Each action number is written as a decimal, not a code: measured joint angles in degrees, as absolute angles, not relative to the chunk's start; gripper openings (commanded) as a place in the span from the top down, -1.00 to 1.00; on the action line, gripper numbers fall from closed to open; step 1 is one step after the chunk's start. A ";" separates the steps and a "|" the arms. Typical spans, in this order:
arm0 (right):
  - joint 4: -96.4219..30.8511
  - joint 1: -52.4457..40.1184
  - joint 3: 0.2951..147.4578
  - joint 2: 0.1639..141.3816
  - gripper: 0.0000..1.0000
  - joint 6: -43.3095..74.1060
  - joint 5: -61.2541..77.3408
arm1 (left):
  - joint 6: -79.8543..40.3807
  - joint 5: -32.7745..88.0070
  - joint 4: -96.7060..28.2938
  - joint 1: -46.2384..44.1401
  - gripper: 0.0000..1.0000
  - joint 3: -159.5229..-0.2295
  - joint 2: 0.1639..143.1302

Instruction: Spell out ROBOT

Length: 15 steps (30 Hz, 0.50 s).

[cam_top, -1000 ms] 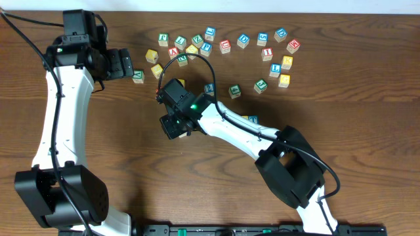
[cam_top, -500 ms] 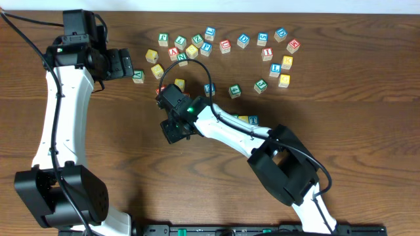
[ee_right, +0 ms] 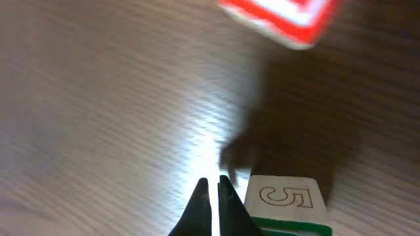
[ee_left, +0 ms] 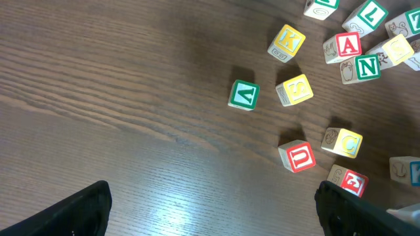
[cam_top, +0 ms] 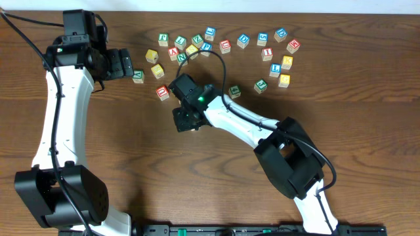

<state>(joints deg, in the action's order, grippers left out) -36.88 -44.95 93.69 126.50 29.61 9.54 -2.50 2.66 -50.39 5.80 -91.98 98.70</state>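
Claws above a brown wooden tabletop, ROBOT not yet spelled
Right claw is pinched shut on nothing, a green-bordered wooden cube just beside its tips (face showing a 5-like figure) and a red-bordered cube farther off; left claw gapes wide, empty, near the scattered small wooden letter cubes along the far side, most letters unreadable from above

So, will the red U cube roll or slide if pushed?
The red U cube probably slides, not rolls: it rests flat on the table. It looks like solid wood, so likely stiff and light. A push near a corner may turn it.
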 measured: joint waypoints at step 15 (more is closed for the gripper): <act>-43.70 -39.90 93.69 126.50 0.97 34.96 9.43 | -2.50 2.66 -50.39 5.80 -0.95 -91.98 98.70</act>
